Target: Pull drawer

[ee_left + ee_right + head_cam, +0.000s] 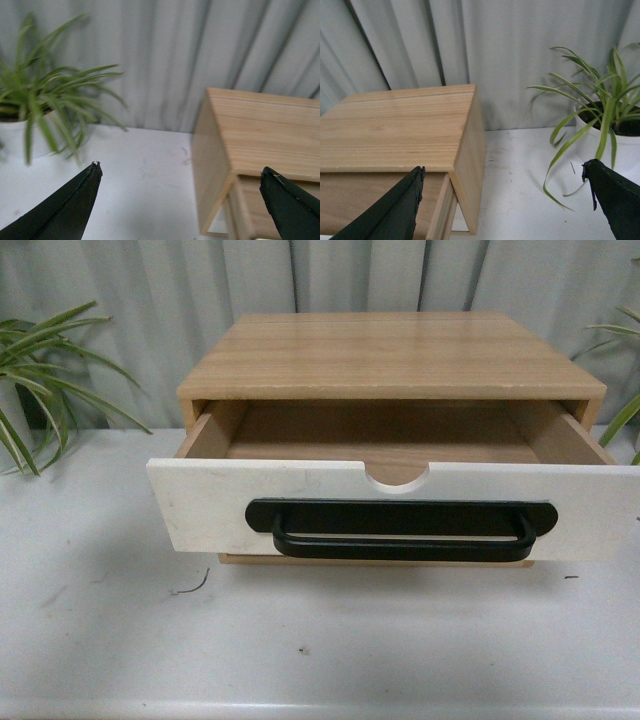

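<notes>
White-fronted drawer [200, 505]: front view shows it extended out of a wooden cabinet [390, 355], toward the camera, with its interior exposed. A black bar handle [400, 552] on a black plate runs across the lower middle of the front. A half-round notch [397, 476] is cut into the top edge above the handle. The cabinet stands on a white table [300, 640] in front of a grey curtain [330, 275]. One green plant [40, 370] stands at the left edge and a second plant [625, 390] at the right edge. Neither arm appears in this view.

Left wrist view: the left gripper [180, 168] is spread wide, its black fingers [65, 210] well apart with nothing between them. It is off the table. Beyond it are the left side of the cabinet and the first plant in a white pot [15, 140].

Right wrist view: the right gripper [503, 166] is likewise spread wide and holds nothing. Beyond it are the cabinet top and right side, and the second plant in its white pot [630, 145].
</notes>
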Controlling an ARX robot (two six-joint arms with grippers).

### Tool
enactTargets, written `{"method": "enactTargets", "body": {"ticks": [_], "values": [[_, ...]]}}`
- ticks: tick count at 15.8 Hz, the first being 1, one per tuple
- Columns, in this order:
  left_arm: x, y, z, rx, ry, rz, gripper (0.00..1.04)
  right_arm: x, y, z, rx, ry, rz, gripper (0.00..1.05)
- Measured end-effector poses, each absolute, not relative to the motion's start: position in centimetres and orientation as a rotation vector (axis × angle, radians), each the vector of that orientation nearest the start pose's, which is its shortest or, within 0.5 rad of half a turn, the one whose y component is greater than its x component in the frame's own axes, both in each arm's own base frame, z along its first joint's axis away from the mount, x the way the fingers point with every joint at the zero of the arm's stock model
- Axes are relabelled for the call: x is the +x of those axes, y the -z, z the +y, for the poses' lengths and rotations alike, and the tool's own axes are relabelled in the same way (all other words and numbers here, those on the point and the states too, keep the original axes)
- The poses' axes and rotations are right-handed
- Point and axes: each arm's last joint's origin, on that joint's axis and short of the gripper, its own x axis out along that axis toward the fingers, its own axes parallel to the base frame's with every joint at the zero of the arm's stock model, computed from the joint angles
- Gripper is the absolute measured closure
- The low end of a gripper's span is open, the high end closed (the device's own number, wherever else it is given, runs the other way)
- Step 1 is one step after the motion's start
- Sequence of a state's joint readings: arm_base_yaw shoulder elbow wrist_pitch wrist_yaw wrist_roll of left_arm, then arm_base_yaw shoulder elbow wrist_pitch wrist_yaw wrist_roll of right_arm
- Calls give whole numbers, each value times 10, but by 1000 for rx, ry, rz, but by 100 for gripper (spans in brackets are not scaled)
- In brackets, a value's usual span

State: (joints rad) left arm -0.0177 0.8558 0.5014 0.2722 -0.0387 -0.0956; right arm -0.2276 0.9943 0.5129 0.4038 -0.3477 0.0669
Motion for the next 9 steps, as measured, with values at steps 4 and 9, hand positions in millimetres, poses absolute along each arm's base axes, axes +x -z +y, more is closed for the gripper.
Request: {"method": "enactTargets", "body": {"ticks": [4,9], "values": [[173,-256,28,-151,-206,97,7,199,-257,-46,139,-84,60,6],[148,-215,16,-20,-4,17,64,167,-216,-23,11,4,6,65]]}}
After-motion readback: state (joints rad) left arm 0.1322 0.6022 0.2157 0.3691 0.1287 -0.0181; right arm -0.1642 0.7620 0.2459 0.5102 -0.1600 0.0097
